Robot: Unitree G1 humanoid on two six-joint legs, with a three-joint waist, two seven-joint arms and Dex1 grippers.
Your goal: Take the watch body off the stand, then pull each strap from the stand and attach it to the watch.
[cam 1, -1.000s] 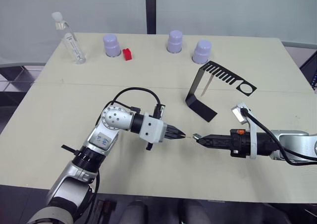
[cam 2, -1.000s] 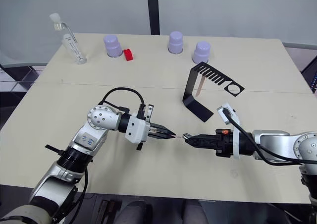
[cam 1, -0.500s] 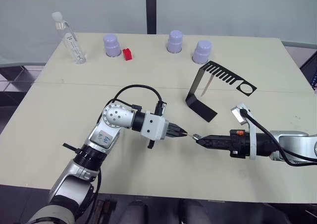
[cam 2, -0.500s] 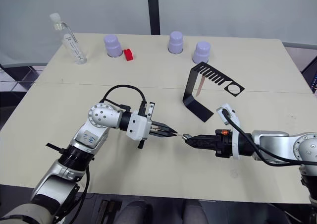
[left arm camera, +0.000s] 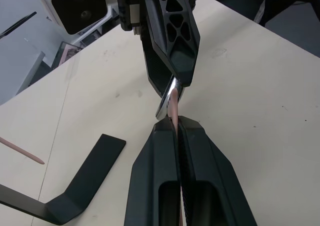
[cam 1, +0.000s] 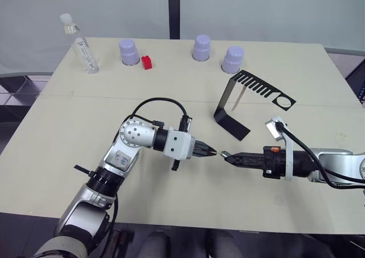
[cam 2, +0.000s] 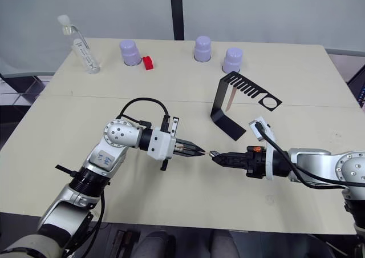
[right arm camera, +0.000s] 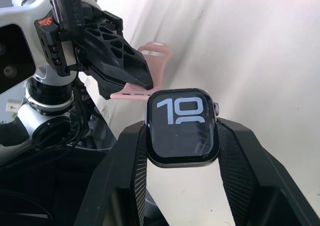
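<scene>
- Two grippers meet tip to tip over the table (cam 1: 68,132): the left gripper (cam 1: 210,152) points toward the right gripper (cam 1: 227,156), and the two lie almost on one line.
- The right gripper's fingers are pressed against the two sides of the watch body (right arm camera: 182,127), which sits between their tips with its screen turned to that wrist's camera.
- The screen shows large pale digits reading "10", with the top of a second row cut off below them.
- The left gripper's fingers are pinched together on a pink strap (left arm camera: 173,105); the strap's long axis runs along the fingers, and its free end reaches forward to the edge of the watch body.
- In the right wrist view the strap (right arm camera: 145,70) shows its broad face beside the left gripper's fingertip, just past the far edge of the watch.
- Beyond the right gripper stands the black stand (cam 1: 239,101), well apart from both grippers, with the second strap (cam 2: 230,101) hanging from its slotted arm.
- No brand lettering is readable.
</scene>
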